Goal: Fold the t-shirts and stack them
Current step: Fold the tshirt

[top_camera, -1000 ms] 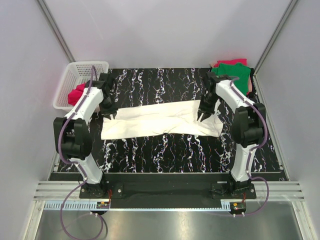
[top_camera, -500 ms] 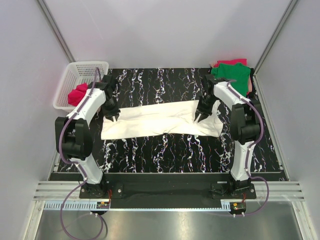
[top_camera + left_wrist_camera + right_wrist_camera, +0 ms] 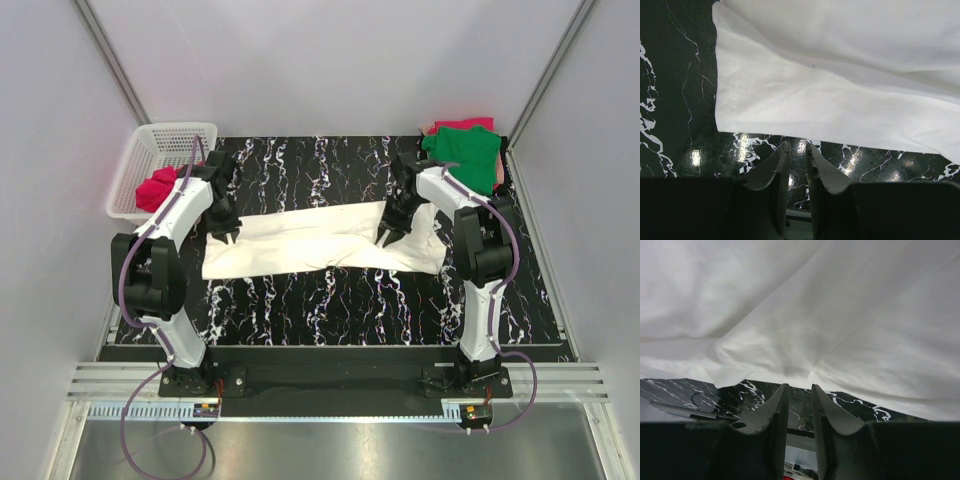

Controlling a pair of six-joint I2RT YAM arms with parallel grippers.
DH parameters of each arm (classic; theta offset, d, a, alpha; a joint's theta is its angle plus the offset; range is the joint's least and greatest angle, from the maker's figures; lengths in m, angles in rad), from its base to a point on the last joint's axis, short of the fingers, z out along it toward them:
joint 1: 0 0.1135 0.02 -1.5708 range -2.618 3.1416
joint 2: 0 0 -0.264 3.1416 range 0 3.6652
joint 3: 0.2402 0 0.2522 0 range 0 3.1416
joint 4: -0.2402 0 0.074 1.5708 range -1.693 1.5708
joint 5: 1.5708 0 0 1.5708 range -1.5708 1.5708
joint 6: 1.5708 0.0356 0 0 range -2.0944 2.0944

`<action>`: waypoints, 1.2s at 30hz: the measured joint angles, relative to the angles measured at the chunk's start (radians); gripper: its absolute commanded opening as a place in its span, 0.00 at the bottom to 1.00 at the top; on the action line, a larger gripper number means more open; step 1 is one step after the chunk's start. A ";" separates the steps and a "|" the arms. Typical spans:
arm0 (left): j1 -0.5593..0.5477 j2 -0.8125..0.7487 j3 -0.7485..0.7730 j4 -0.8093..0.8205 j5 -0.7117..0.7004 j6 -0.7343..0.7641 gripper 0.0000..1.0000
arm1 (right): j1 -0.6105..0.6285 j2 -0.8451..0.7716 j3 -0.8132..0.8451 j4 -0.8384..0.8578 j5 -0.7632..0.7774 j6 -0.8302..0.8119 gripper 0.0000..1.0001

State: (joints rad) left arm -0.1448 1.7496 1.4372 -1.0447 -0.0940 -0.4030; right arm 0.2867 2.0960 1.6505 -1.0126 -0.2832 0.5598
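We log white t-shirt (image 3: 310,240), long axis left-right; edge just ahead of left gripper (image 3: 795,145) and right gripper (image 3: 796,386), both narrow, empty.

White shirt (image 3: 840,75) cut off in both wrist views, red shirt (image 3: 155,187) partly hidden by basket (image 3: 175,128) and left arm (image 3: 172,210)

A black tabletop (image 3: 330,300) veined in white is seen. A white t-shirt (image 3: 310,240) is spread crosswise over its middle as a long, creased band. A green t-shirt (image 3: 465,150) is laid at the far right corner, and a white basket (image 3: 165,130) is set at the far left corner.
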 measured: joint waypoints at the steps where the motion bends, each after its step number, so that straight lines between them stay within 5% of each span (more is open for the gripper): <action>1: 0.000 0.000 0.000 0.000 0.000 0.002 0.23 | 0.000 0.000 -0.002 0.003 -0.001 0.005 0.32; 20: 0.000 0.005 -0.016 0.002 -0.022 0.021 0.22 | 0.032 0.051 -0.037 0.058 -0.026 0.057 0.34; 36: 0.000 0.005 -0.022 0.001 -0.033 0.034 0.22 | 0.033 0.074 -0.044 0.066 -0.016 0.065 0.00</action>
State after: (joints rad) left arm -0.1448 1.7546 1.4151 -1.0439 -0.1268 -0.3691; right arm 0.3195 2.1696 1.6062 -0.9466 -0.2996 0.6250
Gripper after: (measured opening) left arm 0.223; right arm 0.017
